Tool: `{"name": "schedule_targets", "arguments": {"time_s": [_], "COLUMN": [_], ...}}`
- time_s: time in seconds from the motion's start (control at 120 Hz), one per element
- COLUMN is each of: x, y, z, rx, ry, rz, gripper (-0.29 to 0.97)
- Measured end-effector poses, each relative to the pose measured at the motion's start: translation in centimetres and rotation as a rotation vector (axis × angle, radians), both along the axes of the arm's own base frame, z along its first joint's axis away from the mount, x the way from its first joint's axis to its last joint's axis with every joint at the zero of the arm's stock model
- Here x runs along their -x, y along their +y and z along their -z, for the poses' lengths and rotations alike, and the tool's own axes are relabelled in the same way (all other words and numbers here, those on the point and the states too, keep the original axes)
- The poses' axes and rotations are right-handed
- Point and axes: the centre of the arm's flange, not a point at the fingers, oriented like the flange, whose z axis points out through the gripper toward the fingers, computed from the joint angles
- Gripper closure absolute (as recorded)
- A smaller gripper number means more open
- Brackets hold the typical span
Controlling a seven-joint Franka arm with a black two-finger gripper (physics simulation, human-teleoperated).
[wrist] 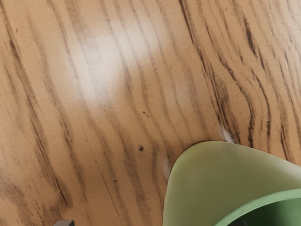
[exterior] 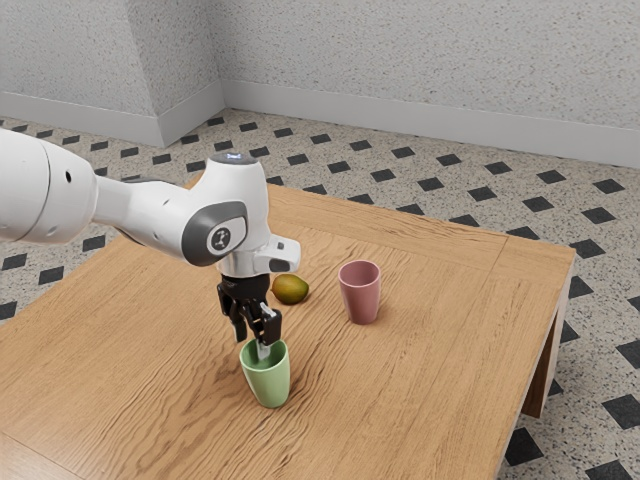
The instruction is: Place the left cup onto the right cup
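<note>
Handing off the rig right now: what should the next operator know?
Gripper: down at the rim of the green cup; fingers still open.
Green cup: upright, apparently standing on the table.
Pink cup: upright, apart, toward the exterior view's right.
A yellow-green fruit lies behind the gripper.
Done: approach. Left: grasp, lift, carry across, set onto the pink cup.

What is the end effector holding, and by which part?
Nothing yet; the end effector is open at the rim of the green cup, which stands on the table.
</note>
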Motion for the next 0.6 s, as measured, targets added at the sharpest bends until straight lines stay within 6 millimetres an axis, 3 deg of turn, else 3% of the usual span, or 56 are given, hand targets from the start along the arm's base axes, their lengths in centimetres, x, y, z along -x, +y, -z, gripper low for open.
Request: {"name": "schedule_targets", "arguments": {"time_s": [0.6], "x": [0.02], "y": [-0.06], "z": [0.09], "rx": [-0.001], "ry": [0.002], "rz": [-0.001], "gripper": [0.51]}}
